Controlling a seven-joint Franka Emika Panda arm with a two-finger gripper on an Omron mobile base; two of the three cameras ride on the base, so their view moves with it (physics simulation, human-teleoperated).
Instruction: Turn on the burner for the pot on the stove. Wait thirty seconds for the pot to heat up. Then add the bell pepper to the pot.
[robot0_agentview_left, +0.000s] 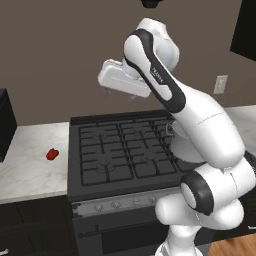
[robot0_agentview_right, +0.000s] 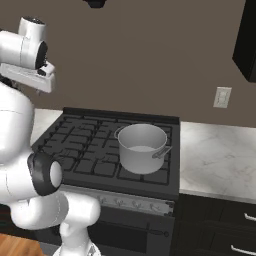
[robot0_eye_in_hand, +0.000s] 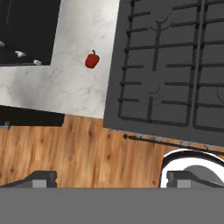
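- Fingers (robot0_eye_in_hand: 107, 179) apart, nothing between them; hand high above the stove's (robot0_agentview_left: 125, 150) left front, looking down.
- Bell pepper (robot0_eye_in_hand: 91, 60) lies on the marble bench (robot0_eye_in_hand: 65, 83), left of the stove, well apart from the pot.
- Pot (robot0_agentview_right: 142, 148) sits on the stove's right-side grates, no lid.

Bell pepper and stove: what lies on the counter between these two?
Nothing: in the hand view the bell pepper and the stove edge are separated by bare marble counter. The left base view shows the same stretch bare.
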